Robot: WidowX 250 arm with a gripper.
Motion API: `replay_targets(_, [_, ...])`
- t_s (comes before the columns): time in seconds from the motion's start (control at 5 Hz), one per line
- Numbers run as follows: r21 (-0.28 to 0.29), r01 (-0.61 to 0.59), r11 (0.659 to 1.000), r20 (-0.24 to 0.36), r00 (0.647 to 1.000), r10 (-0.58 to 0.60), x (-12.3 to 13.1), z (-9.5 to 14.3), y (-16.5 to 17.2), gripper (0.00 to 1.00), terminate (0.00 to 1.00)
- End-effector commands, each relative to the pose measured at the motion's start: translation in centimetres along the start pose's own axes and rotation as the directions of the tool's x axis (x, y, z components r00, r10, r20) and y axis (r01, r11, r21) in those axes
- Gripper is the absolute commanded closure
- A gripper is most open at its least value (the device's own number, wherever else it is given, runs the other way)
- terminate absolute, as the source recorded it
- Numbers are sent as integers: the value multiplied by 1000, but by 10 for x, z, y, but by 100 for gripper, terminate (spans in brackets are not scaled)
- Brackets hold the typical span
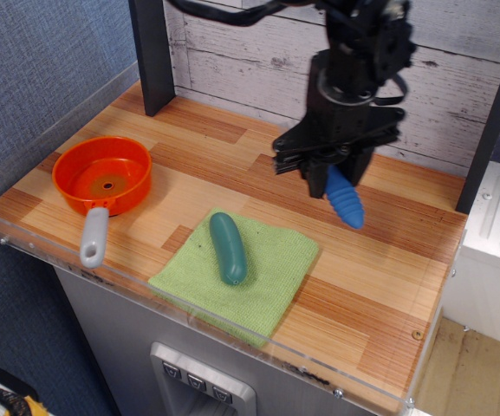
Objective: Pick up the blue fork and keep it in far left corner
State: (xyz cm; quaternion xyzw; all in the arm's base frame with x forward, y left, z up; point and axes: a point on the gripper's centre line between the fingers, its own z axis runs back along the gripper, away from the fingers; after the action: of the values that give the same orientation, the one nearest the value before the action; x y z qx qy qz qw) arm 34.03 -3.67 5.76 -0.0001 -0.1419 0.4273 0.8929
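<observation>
My gripper is shut on the blue fork and holds it in the air above the middle-right of the wooden table. Only the ribbed blue handle shows, hanging down and to the right; the tines are hidden inside the jaws. The far left corner lies by the dark vertical post, well to the left of the gripper.
An orange pan with a grey handle sits at the left. A teal cucumber-shaped piece lies on a green cloth near the front. A clear acrylic rim lines the table's edges. A plank wall stands behind.
</observation>
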Motion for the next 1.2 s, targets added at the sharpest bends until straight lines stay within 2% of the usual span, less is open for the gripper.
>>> replay_targets(0.0, [6,-245,970,91,966,243,37,11,23,100,0])
replay_targets(0.4, [36,-339,940,89,938,334,76,-5,53,100,0])
replay_targets(0.6, [74,-357,931,76,933,351,85,-18,64,100,0])
replay_targets(1.0, [89,-375,923,63,927,370,92,-35,74,100,0])
